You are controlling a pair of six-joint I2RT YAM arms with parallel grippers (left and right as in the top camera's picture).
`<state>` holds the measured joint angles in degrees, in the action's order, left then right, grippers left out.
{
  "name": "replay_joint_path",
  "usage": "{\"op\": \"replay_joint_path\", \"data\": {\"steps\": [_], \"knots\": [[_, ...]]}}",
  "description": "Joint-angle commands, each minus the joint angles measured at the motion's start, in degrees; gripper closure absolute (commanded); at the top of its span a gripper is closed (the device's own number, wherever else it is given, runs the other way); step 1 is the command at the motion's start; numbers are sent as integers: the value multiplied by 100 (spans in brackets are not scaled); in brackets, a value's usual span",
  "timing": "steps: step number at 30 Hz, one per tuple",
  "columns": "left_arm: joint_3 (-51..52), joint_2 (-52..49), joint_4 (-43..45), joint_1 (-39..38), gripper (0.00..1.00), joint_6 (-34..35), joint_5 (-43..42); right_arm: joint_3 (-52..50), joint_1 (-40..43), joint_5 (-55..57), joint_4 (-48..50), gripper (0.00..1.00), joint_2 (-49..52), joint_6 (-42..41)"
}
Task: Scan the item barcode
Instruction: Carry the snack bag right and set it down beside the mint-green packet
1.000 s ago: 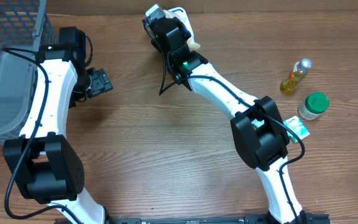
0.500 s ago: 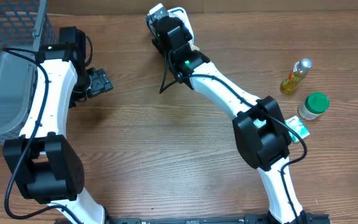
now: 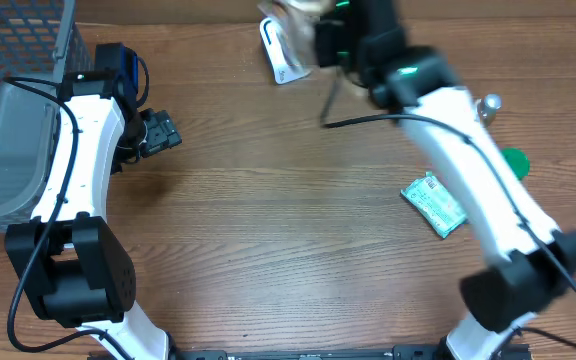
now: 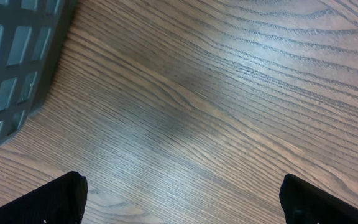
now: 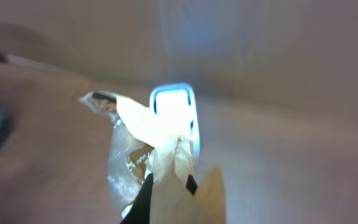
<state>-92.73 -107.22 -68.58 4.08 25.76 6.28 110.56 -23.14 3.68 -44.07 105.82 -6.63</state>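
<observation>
The crinkled clear plastic packet [image 5: 132,146] is pinched at the tip of the right gripper [image 5: 166,194], whose 2 fingers are closed on a fold of its film. It is held up off the table at the far edge. No barcode can be made out on it; the wrist view is too blurred.

Straight ahead of those fingers, just past the packet, lies the white, blue-rimmed barcode scanner [image 5: 173,109]. From the wrist camera the packet's upper edge overlaps the scanner's lower end. The scanner's long axis runs away from the hand, roughly in line with the fingers. The packet therefore sits between hand and scanner, and the coming move looks like a quick swing away from the scanner to let the packet go. Whether packet and scanner touch cannot be told.

The left gripper [image 3: 160,132] is well apart, off to the left of the right hand. Its 2 fingers [image 4: 67,198] are spread wide over bare wood, holding nothing, with a corner of the grey wire basket [image 3: 18,100] just beside it. The right arm is clearly the nearer one.

A green packet [image 3: 433,205] lies flat on the table back under the right forearm, untouched.
</observation>
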Motion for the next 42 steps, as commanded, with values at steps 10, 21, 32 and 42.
{"op": "replay_joint_path", "data": {"steps": [10, 21, 32, 42], "knots": [[-122, -46, 4, 2, 0, 17, 50, -1453, 1213, -2413, -2238, 96, 125, -507], [-122, -46, 4, 2, 0, 17, 50, -2149, 1342, -391, -1814, 33, 125, -485], [-122, -46, 4, 2, 0, 17, 50, -2149, 1340, -247, -1502, 0, 125, -540], [-122, -46, 4, 2, 0, 17, 50, -2149, 1340, -245, -1215, 0, 125, -533]]}}
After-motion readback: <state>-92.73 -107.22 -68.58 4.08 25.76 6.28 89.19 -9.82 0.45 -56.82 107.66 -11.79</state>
